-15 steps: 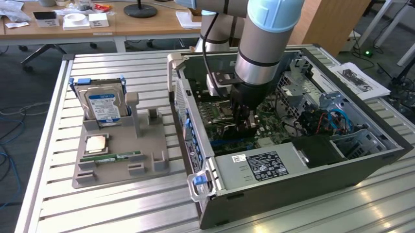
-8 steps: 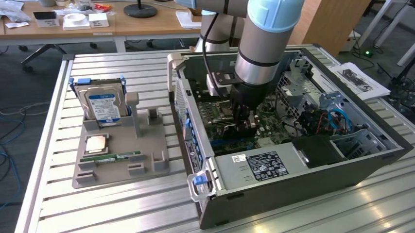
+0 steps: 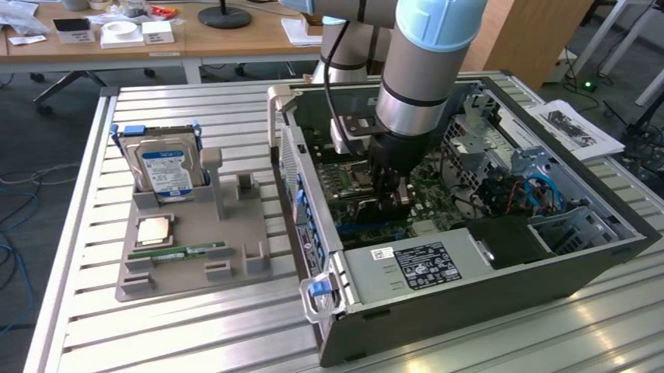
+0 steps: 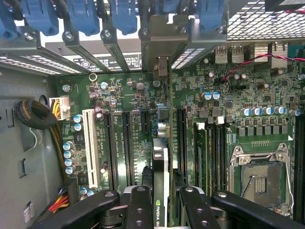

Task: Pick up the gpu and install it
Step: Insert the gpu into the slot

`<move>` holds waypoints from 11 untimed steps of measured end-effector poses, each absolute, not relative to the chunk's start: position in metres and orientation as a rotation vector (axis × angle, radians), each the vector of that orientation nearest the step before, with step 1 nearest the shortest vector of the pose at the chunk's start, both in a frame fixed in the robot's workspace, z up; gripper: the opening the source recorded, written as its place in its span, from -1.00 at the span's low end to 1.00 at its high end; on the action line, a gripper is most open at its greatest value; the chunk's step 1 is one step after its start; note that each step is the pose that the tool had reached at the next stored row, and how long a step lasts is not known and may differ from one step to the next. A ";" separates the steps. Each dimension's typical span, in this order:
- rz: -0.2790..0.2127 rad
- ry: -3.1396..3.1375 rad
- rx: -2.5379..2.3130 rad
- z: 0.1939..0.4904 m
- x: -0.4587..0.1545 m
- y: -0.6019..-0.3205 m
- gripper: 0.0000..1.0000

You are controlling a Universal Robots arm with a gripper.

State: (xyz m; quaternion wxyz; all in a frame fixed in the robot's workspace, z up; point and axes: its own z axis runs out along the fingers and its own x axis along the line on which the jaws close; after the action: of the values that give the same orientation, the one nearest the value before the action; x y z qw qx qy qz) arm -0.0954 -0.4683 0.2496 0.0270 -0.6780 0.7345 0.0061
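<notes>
- Your gripper [image 4: 162, 202] is part-closed, pinching the gpu [image 4: 160, 152] on both faces, so the card stands on edge, lined up with the motherboard [image 4: 119, 95] slots.
- It's inside the computer case [image 3: 518, 280], 3 o'clock from the tray [image 3: 176, 280] in the exterior view.
- Slim, dark, silver bracket at the far end.

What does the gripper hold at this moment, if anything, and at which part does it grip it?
The gripper holds the gpu edge-on over the motherboard. Its fingers press the card's two flat faces, at the end away from the metal bracket.
</notes>
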 end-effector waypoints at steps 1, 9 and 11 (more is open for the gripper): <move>0.019 2.269 -2.094 0.250 -0.095 -0.468 -0.47; 0.019 2.269 -2.094 0.250 -0.093 -0.468 -0.47; 0.019 2.269 -2.094 0.250 -0.093 -0.468 -0.47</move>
State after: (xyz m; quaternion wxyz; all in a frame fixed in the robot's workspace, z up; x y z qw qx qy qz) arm -0.0929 -0.4683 0.2496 0.0269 -0.6780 0.7345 0.0061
